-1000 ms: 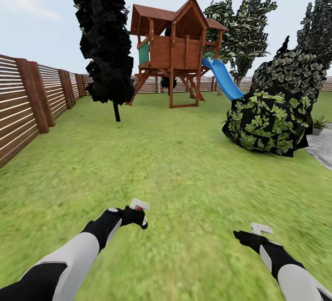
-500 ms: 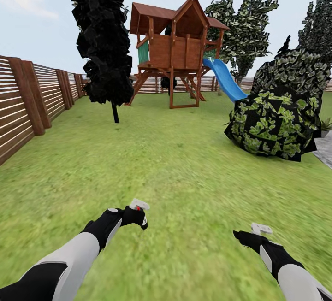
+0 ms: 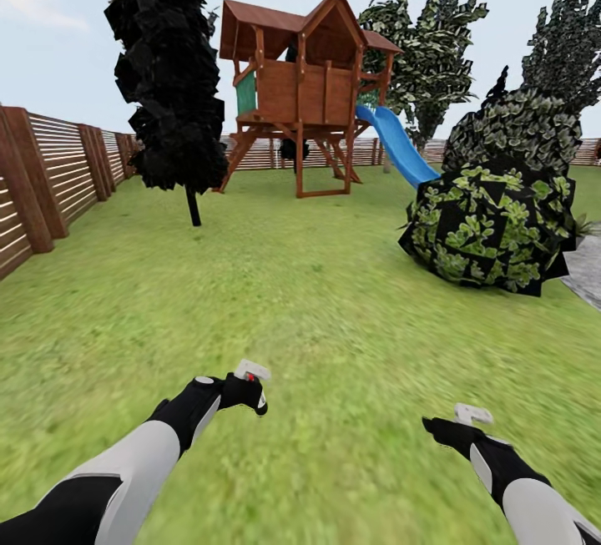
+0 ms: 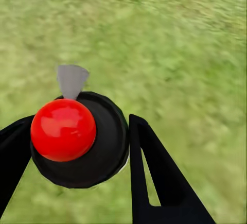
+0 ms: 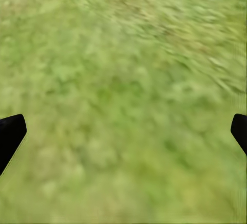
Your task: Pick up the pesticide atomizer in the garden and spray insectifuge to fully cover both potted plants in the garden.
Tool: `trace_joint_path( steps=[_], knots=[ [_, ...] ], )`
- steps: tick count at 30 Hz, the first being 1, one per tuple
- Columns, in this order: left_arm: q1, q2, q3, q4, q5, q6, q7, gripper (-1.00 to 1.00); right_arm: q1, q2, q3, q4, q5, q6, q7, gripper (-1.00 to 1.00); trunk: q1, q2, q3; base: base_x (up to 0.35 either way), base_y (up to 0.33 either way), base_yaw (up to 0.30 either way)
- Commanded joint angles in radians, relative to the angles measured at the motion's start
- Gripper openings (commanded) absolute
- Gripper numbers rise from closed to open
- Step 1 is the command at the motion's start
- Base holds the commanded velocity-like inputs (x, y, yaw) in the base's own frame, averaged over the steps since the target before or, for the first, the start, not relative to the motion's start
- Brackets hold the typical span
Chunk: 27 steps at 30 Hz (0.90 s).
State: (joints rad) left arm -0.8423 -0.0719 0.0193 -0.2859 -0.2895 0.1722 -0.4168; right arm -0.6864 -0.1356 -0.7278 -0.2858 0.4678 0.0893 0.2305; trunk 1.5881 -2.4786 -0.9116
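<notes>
No legible text, label, brand, number or sign appears in any view. The wooden playhouse (image 3: pixel 300 82) at upper centre and the fence (image 3: pixel 50 169) at left carry no lettering; the atomizer's (image 4: pixel 77 139) red dot at lower left of the left wrist view is unmarked.

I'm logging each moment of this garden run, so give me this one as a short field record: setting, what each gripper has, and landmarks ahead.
setting: green lawn, brown slatted fence along the left side
left gripper: jaws shut on the pesticide atomizer, red dot facing the wrist camera
right gripper: jaws wide apart, nothing between them, grass below
ahead: wooden playhouse with blue slide, dark tree to its left
right of centre: round dark bush
far right edge: grey paving
</notes>
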Motion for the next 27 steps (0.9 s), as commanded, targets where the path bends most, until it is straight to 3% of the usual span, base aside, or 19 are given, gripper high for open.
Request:
trace_joint_path(
  steps=[1, 27],
  knots=[
    [0.000, 0.000, 0.002, -0.002, -0.002, 0.007, -0.004, -1.00, -0.001, 0.001, -0.008, -0.002, 0.008, 0.005, 0.007, 1.00, 0.000, 0.000, -0.001, 0.336, 0.000, -0.007],
    [0.000, 0.000, 0.002, -0.002, -0.002, 0.007, -0.003, -1.00, 0.000, 0.001, -0.008, -0.003, 0.007, 0.005, 0.007, 1.00, 0.000, 0.000, -0.001, 0.336, 0.000, 0.000]
  ],
)
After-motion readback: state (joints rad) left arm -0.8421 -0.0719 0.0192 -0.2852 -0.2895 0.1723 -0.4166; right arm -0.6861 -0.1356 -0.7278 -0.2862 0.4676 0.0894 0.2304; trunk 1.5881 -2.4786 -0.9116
